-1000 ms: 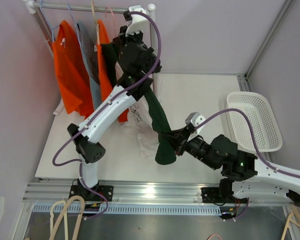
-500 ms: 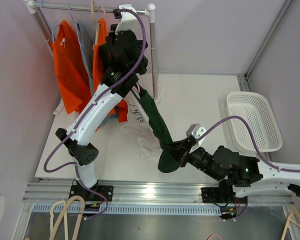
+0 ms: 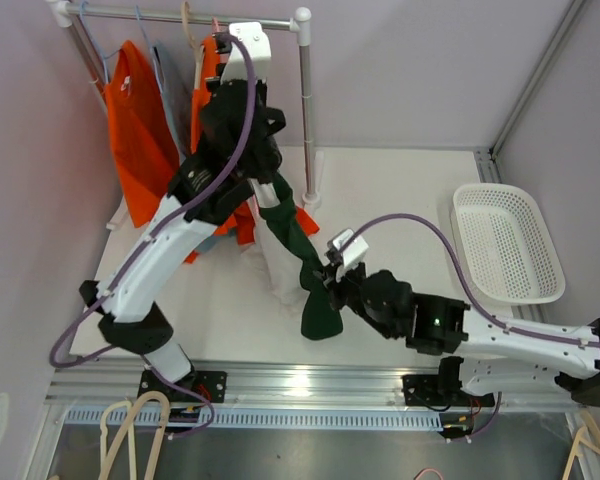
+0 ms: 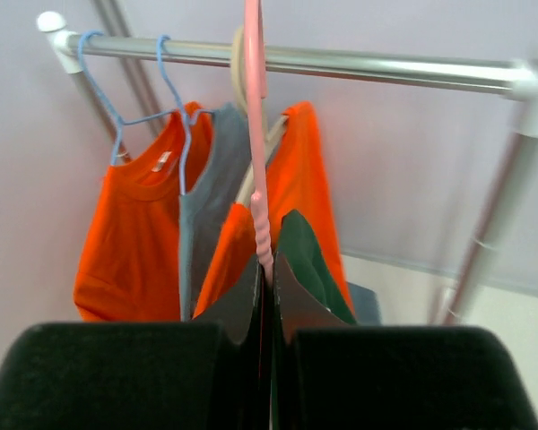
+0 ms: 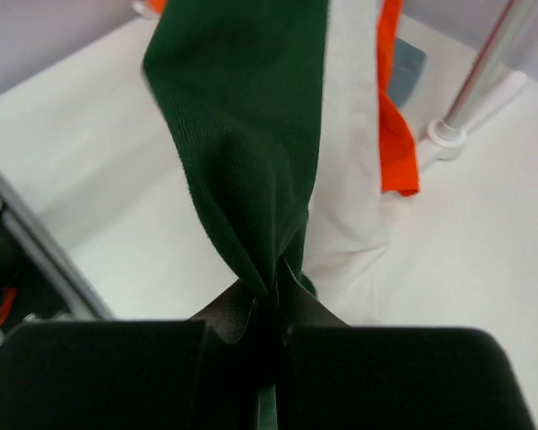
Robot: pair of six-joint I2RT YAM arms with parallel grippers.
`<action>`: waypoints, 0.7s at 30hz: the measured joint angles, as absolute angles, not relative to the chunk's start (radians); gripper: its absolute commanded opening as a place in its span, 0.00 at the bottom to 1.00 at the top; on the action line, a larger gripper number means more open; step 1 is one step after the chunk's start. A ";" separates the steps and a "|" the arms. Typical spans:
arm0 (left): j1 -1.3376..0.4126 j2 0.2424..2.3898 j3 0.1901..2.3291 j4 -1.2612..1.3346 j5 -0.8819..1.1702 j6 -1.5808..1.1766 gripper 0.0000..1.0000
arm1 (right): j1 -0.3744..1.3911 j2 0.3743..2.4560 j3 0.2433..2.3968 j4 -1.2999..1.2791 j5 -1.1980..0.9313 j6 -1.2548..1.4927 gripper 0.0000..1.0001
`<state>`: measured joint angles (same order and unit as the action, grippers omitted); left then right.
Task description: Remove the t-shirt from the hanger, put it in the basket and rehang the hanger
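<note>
Left wrist view alone shows the left hand (image 4: 267,287) clamped on the pink hanger (image 4: 255,134); right wrist view, the right hand (image 5: 273,303) clamped on the green t-shirt (image 5: 242,134) — stretched above the bench (image 3: 400,190), long axis slanting from hanger toward the near edge.

Lighting: bright, even, diffuse, from above. Shadows: soft and faint on the table (image 3: 400,190). Glare: white patch on the metal rail (image 3: 310,381), bottom centre, overhead view. Wrist views: fingers (image 4: 117,376) dark and blurred at the lower edge, backgrounds soft.
</note>
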<state>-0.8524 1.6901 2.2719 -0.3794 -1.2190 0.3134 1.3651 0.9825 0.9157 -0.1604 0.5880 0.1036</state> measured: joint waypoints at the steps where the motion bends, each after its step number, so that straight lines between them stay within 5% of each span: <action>1: -0.887 1.659 2.254 -0.389 -1.216 0.303 0.01 | 1.327 1.004 0.921 -0.160 0.567 0.104 0.00; 8: -1.087 1.398 2.084 -0.566 -1.139 0.124 0.01 | 1.136 1.183 1.075 -0.161 0.421 0.104 0.00; 21: -1.144 0.958 1.674 -0.899 -0.920 -0.260 0.01 | 0.823 1.317 1.415 -0.274 0.269 0.145 0.00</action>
